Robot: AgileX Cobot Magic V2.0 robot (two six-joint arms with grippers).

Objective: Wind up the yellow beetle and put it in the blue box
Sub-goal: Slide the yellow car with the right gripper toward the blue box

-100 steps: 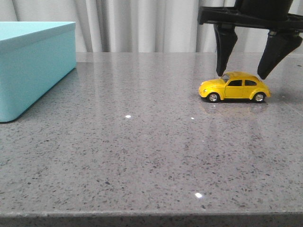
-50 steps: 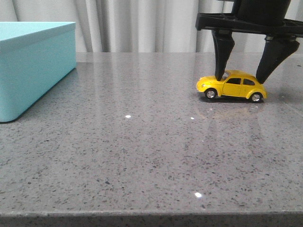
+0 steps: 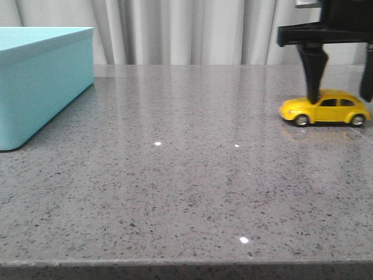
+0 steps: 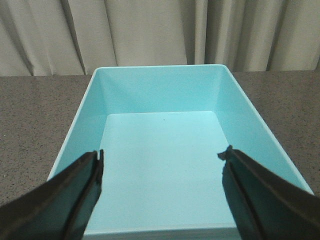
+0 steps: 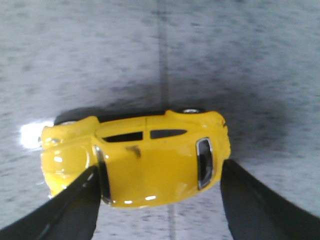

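Note:
The yellow beetle (image 3: 324, 109) stands on its wheels at the far right of the grey table, nose to the left. My right gripper (image 3: 340, 100) is lowered over it, open, with its fingers astride the cabin. In the right wrist view the beetle (image 5: 150, 160) lies between the fingers: one finger (image 5: 75, 205) touches the windscreen end, and the other stands just off the rear. The blue box (image 3: 41, 81) stands at the far left. My left gripper (image 4: 162, 154) hovers open and empty above the box's bare inside (image 4: 160, 90).
The speckled grey tabletop (image 3: 175, 175) stretches between the box and the car. Its front edge runs along the bottom of the front view. Pale curtains (image 3: 186, 29) hang behind the table's far edge.
The right gripper moved right with the beetle. The car has rolled backwards toward the table's right side. The finger spacing looks unchanged.

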